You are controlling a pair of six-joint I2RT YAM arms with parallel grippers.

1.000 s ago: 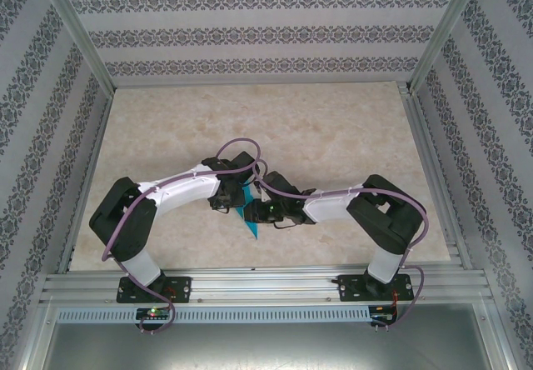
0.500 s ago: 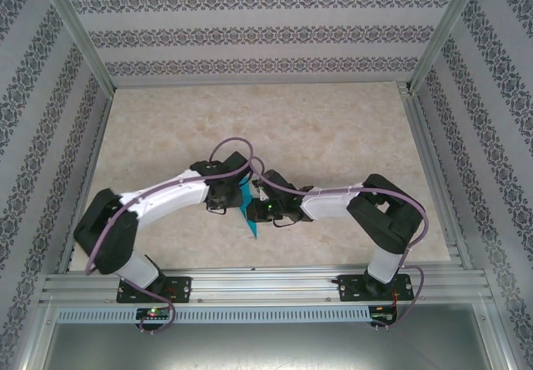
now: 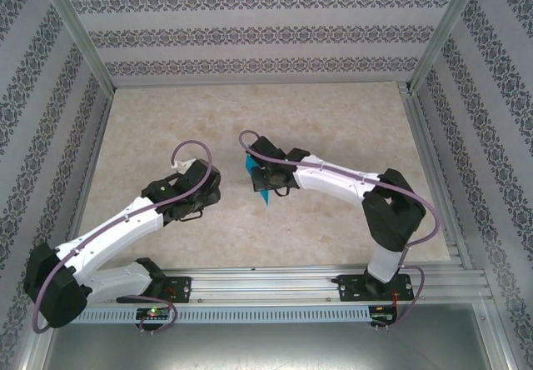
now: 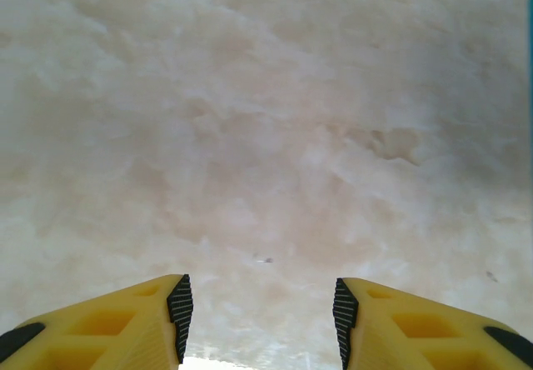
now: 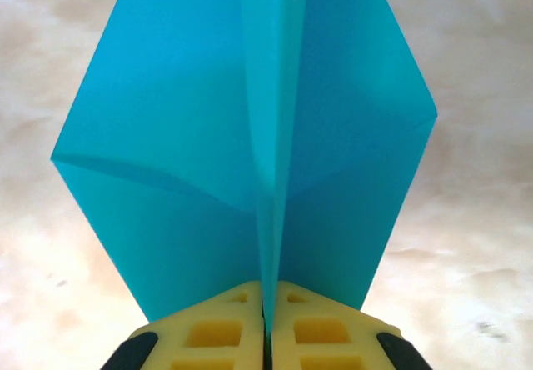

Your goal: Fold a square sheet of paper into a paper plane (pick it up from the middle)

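The paper plane (image 5: 166, 178) is teal-blue paper folded along a centre crease, with a wing spreading to each side. My right gripper (image 5: 267, 313) is shut on that crease, its yellow fingers (image 5: 208, 332) pressed together on the fold. From above, the paper plane (image 3: 257, 188) is a slim dart near the table's middle, its tip pointing toward the near edge, held by the right gripper (image 3: 263, 175). My left gripper (image 3: 206, 192) stands apart to its left. In the left wrist view the left gripper (image 4: 258, 312) is open with nothing between its fingers; a teal sliver of paper (image 4: 530, 95) shows at the right edge.
The marble-patterned table (image 3: 333, 120) is bordered by an aluminium frame (image 3: 250, 285) along the near edge and by patterned walls on the other sides. Purple cables loop over both arms.
The left arm has let go of the paper and pulled back to the left and up, jaws opening. The right gripper has shut on the fold and carried the plane farther away.
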